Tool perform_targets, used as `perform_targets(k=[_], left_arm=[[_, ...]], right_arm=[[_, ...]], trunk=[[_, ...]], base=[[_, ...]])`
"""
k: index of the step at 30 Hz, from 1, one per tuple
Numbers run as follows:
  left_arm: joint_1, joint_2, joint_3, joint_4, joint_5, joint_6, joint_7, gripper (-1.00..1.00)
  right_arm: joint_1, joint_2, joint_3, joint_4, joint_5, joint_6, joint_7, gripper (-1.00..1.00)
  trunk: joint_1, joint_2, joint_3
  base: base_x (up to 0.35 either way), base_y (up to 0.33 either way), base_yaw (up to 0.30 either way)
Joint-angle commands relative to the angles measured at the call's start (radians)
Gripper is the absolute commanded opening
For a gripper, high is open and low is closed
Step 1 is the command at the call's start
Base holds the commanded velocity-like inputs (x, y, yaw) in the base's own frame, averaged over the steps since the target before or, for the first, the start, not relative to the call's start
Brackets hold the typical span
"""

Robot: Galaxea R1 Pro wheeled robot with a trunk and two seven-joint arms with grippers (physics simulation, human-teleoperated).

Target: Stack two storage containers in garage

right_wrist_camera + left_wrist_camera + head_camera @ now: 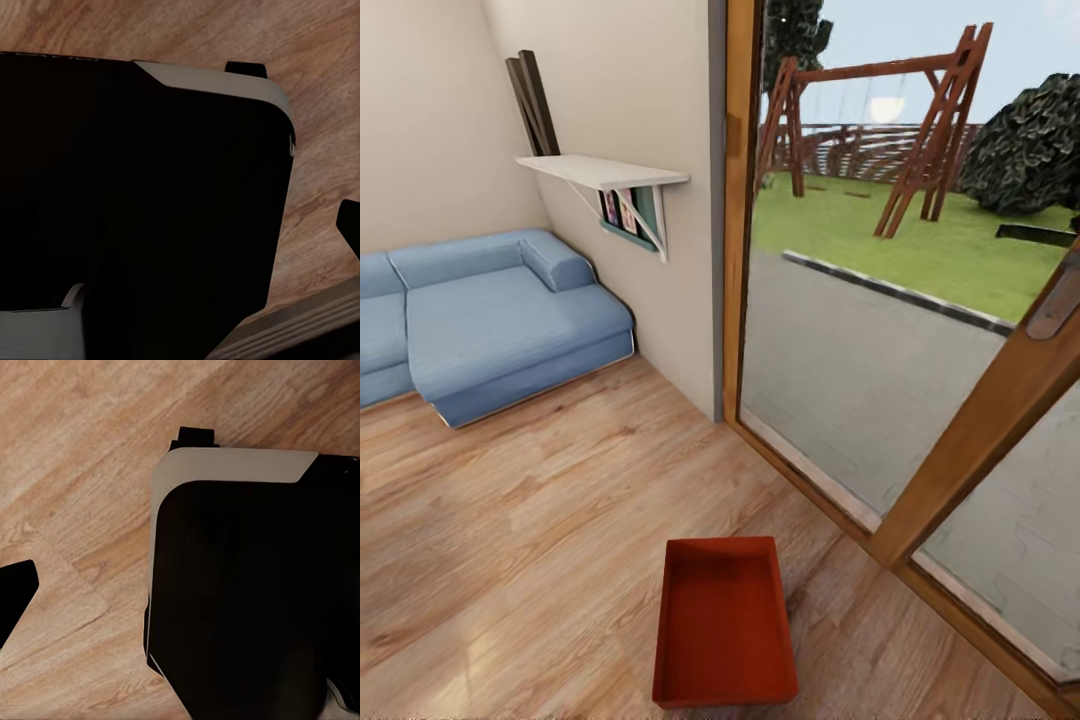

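The living room's light wood plank floor [540, 520] spreads from a blue sofa [490, 320] by the far wall to a glass door [880, 330] in a wood frame. One orange-red storage container [725, 620] lies on the planks just beside the door frame, upright, open-topped and empty. In both wrist views a large black and grey robot body [255, 585] blocks much of the floor; small dark tips at the picture edges may be gripper fingers, so I cannot tell either gripper's opening or where it stands relative to the container.

matt plastic bin [724, 625] (orange-red), wood plank floor [540, 520]
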Motion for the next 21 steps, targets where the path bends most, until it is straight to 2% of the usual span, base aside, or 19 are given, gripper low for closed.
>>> perform_targets(k=[1,21], left_arm=[[0.0,0.0,0.002,0.0,0.006,0.004,0.001,1.0],[0.0,0.0,0.002,0.0,0.006,0.003,0.001,1.0]], right_arm=[[-0.001,0.001,0.008,0.002,-0.008,-0.005,-0.002,1.0],[-0.001,0.001,0.008,0.002,-0.008,-0.004,-0.002,1.0]], trunk=[[0.0,-0.001,-0.002],[0.0,-0.001,-0.034]], base=[[0.0,0.0,0.0],[0.0,0.0,0.0]])
